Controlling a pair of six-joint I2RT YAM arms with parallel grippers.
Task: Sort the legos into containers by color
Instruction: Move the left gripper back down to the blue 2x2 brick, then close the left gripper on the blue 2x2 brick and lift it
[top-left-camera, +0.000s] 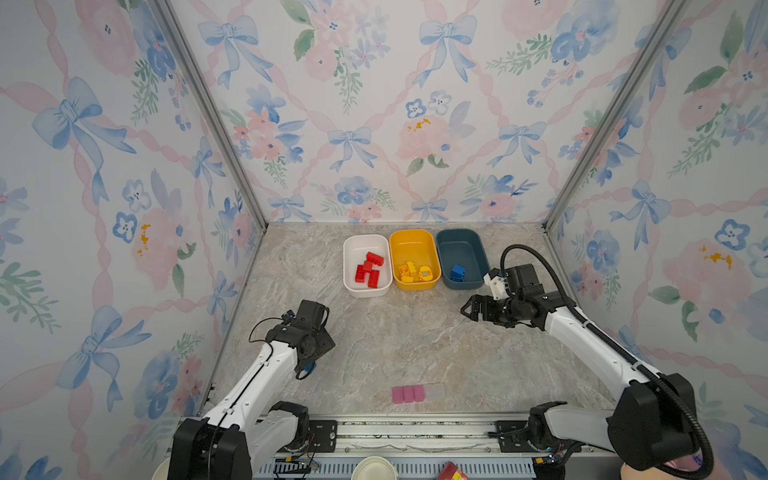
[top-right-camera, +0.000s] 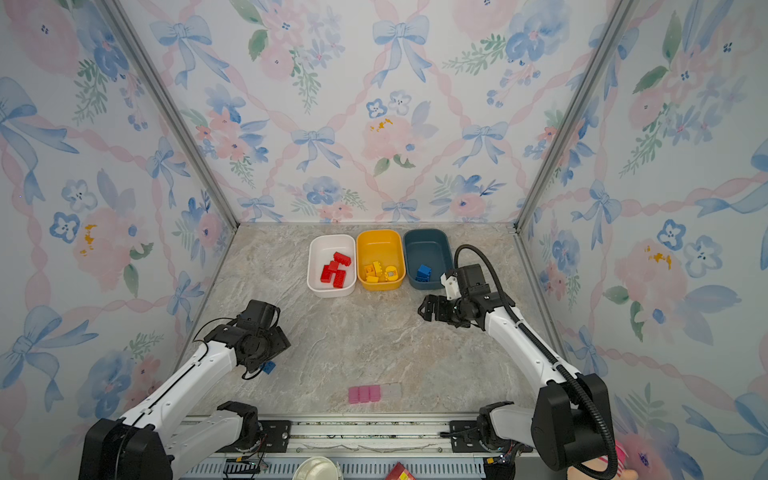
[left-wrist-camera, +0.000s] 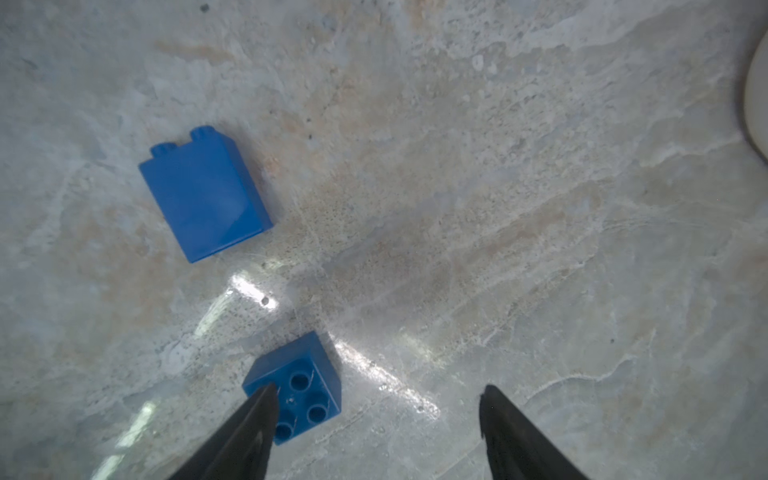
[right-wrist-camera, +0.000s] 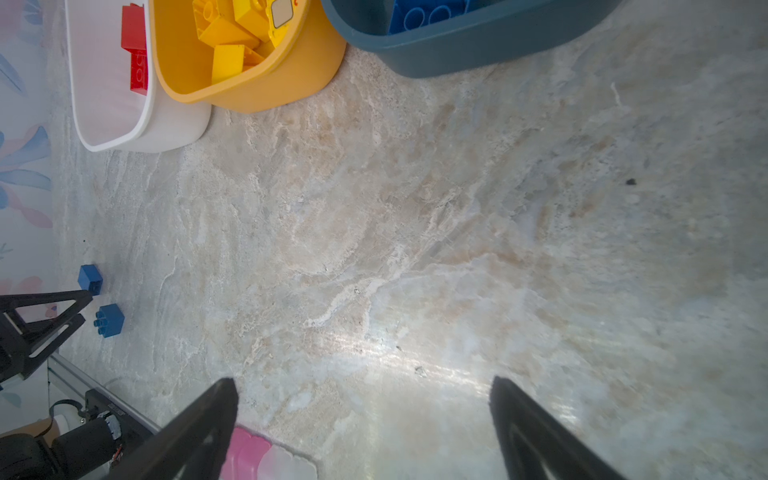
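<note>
Our left gripper (left-wrist-camera: 378, 390) is hanging low over the marble-patterned table (top-left-camera: 415, 340), its jaws standing apart and gripping nothing. In the left wrist view, one fingertip (left-wrist-camera: 264, 403) is overlapping an edge of a square blue four-stud brick (left-wrist-camera: 305, 382), which is sitting studs up on the table; whether the tip is touching it we cannot tell. A taller blue brick (left-wrist-camera: 205, 193) is lying on its side near it, apart from it. Our right gripper (right-wrist-camera: 362, 381) is hovering over bare table just in front of the teal tub (top-left-camera: 459, 249), its jaws spread wide and empty. The three tubs are standing in a row by the back wall. The white tub (top-left-camera: 357, 249) is holding the red bricks (top-left-camera: 369, 270). The yellow tub (top-left-camera: 413, 249) is holding the yellow bricks (top-left-camera: 409, 272), the round faced piece (top-left-camera: 426, 273) among them. The teal one is holding blue bricks (top-left-camera: 458, 273). A pink block strip (top-left-camera: 408, 393) is lying near the front edge.
</note>
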